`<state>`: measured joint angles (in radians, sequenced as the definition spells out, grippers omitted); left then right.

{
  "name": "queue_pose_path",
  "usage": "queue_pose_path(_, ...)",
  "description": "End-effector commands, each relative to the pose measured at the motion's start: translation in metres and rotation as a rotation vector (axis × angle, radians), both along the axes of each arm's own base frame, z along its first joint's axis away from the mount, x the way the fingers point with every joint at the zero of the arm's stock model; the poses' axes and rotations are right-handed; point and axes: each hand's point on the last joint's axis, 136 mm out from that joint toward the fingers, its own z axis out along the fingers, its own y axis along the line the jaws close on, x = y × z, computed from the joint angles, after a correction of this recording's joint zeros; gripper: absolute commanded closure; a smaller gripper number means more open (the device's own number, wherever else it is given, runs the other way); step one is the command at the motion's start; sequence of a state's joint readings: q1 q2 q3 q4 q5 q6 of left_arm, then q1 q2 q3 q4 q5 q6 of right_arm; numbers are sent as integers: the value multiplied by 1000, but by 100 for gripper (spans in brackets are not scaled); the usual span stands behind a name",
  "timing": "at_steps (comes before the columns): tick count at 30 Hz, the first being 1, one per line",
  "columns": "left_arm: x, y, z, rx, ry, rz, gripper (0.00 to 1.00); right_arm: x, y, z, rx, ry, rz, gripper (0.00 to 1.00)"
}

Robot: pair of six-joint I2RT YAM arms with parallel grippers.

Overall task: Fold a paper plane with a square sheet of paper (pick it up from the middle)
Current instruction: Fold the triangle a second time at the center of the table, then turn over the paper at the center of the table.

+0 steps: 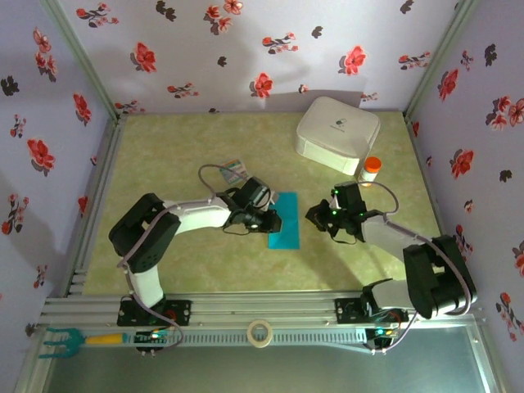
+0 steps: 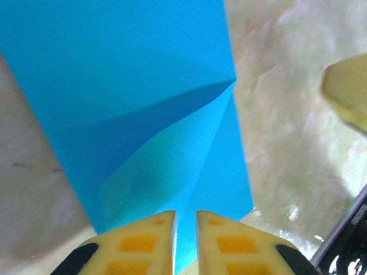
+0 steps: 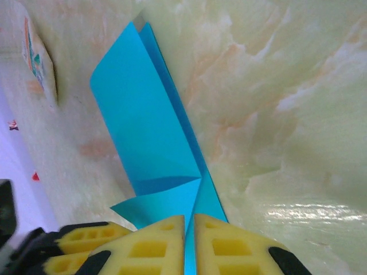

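Left claw (image 2: 185, 229) is down to a slit, with a lifted flap of the square sheet of paper (image 1: 288, 225) running into it, pinched by the look of it. The sheet lies on the bench (image 1: 205, 262), folded to a narrow strip between the claws. Right claw (image 3: 189, 229), nearly closed, is empty, just off its edge. It's featherlight, limp stuff, likely to skate and crease: take a raised edge near the middle, gently.

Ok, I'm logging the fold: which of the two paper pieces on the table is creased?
The plain turquoise sheet, mid-table, with a diagonal fold showing. The other, a small multicoloured printed card, lies flat farther back.
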<state>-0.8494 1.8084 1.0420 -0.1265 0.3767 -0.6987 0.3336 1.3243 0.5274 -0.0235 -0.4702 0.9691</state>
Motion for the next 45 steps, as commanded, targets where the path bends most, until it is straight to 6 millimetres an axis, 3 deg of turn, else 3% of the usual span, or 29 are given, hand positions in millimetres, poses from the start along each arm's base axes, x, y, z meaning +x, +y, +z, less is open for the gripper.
queue_pose_path(1,10,5,13,14,-37,-11,83,-9,-2,-5,-21,26,-2,86)
queue_pose_path(15,14,2,-8,47,10,-72,83,-15,6,-7,-21,41,8,81)
queue_pose_path(29,14,3,-15,59,15,-91,84,-23,16,-10,-20,72,38,74)
queue_pose_path(39,7,18,-49,134,52,-68,87,-44,27,-28,-100,153,97,70)
queue_pose_path(45,1,20,-51,120,68,-58,89,-49,30,-30,-112,162,104,67)
